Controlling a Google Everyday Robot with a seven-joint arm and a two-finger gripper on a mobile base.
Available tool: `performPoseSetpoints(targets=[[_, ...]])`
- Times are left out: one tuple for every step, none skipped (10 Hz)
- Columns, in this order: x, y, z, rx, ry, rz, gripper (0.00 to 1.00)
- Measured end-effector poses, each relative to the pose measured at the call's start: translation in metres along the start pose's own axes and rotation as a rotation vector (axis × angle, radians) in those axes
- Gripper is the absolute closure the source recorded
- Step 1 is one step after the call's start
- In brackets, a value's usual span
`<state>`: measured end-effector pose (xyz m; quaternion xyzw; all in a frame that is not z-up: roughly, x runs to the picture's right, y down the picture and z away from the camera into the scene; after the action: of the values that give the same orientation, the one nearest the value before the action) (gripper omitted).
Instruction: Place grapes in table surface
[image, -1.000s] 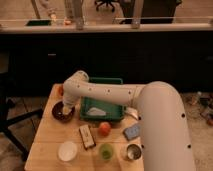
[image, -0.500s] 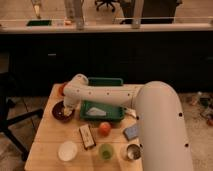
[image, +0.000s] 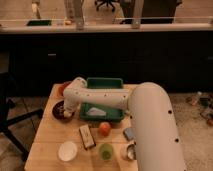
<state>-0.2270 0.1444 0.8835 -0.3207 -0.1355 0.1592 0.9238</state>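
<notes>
Gripper (image: 67, 113) pointed down, seemingly into the dark bowl (image: 58, 106), at the left of the counter (image: 49, 142) (whether it grips anything cannot be told), green tray (image: 105, 81) just beside

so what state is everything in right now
pincer: low at the dark bowl, table's left side
grapes: hidden, cannot tell
green tray: flat on the table surface, arm crossing above it
orange: loose, by the tray's near edge
green cup: upright
white bowl: upright
</notes>
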Motion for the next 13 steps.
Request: performPoseSetpoints(targets=[[0.001,-0.001,-0.001,0.004,0.007,-0.005,0.80],[0.001,-0.001,-0.001,0.004,0.005,-0.003,0.90],[0.002,0.000,0.001,-0.003,0.004,-0.002,0.98],[0.005,0.001,0.002,-0.014,0.007,-0.002,1.00],[0.008,0.001,0.002,-0.017,0.009,-0.003,1.00],[0.009,0.002,-0.002,-0.018,0.010,-0.009,1.00],[0.006,0.003,-0.012,-0.016,0.005,-0.023,1.00],[-0.001,0.003,-0.024,-0.010,-0.010,-0.040,1.00],[-0.008,0.004,-0.034,-0.005,-0.022,-0.057,1.00],[-0.015,0.006,-0.044,0.003,-0.034,-0.077,1.00],[-0.023,0.007,-0.056,0.012,-0.047,-0.101,1.00],[-0.027,0.008,-0.060,0.017,-0.055,-0.114,1.00],[-0.032,0.010,-0.066,0.023,-0.066,-0.133,1.00]])
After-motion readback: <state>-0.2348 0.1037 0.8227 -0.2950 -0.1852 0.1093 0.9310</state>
